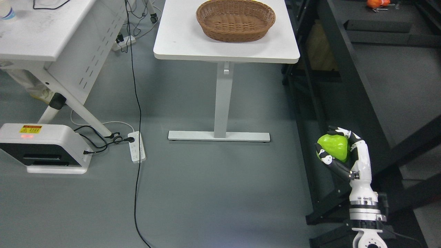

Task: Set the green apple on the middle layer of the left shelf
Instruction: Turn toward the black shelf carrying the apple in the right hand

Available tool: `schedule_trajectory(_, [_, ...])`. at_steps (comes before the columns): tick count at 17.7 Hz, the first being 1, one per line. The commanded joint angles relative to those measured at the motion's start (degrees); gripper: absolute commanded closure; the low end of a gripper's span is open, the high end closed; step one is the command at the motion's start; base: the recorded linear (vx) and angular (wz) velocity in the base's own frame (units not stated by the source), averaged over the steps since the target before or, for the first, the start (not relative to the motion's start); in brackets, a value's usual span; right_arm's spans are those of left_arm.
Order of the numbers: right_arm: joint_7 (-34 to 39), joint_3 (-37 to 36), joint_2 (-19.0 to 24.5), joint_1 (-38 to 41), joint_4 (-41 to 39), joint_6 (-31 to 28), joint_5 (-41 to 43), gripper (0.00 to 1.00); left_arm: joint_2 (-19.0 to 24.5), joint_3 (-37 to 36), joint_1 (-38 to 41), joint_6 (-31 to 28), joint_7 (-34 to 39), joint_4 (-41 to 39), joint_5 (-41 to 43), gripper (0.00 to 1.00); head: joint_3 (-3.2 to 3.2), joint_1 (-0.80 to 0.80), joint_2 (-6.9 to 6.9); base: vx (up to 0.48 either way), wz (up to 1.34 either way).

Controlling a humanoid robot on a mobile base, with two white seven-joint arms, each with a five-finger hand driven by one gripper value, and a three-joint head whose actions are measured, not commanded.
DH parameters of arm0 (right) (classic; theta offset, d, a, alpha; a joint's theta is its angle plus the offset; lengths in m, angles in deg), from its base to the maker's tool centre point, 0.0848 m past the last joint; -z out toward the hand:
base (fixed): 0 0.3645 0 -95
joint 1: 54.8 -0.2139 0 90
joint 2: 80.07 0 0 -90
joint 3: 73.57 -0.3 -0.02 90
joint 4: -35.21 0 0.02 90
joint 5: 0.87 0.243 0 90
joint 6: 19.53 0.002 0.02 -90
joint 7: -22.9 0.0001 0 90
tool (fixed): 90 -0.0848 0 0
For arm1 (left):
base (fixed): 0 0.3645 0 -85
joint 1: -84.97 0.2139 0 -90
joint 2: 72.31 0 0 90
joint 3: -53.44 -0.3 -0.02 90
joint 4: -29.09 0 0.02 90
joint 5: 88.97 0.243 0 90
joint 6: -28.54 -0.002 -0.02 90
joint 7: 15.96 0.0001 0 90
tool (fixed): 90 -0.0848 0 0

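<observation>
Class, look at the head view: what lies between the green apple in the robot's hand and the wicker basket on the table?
The dark shelf frame stands between them. The head view shows that frame, bare grey floor and table edge between the green apple, held in the right hand, and the basket.

Grey floor, two white tables, dark shelving at right.

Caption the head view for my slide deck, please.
Right hand holds a green apple above the floor beside a dark shelf; an empty basket sits on the white table.

basket on table, shelf right
</observation>
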Motion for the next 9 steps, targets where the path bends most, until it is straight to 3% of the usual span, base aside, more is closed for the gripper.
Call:
schedule_trajectory(1, [-0.08,0.31,0.20,-0.15,-0.45,-0.05,-0.04,1.00,1.00,0.00,0.52,0.03,0.05,0.00,0.00,0.00,0.00,0.00,0.00,-0.196,-0.42])
schedule_trajectory(9, [-0.52,-0.13,-0.06,-0.15,-0.63,-0.05,-0.04,1.00,1.00,0.00,0.52,0.03,-0.04,0.00,0.00,0.00,0.00,0.00,0.00,-0.181,-0.54])
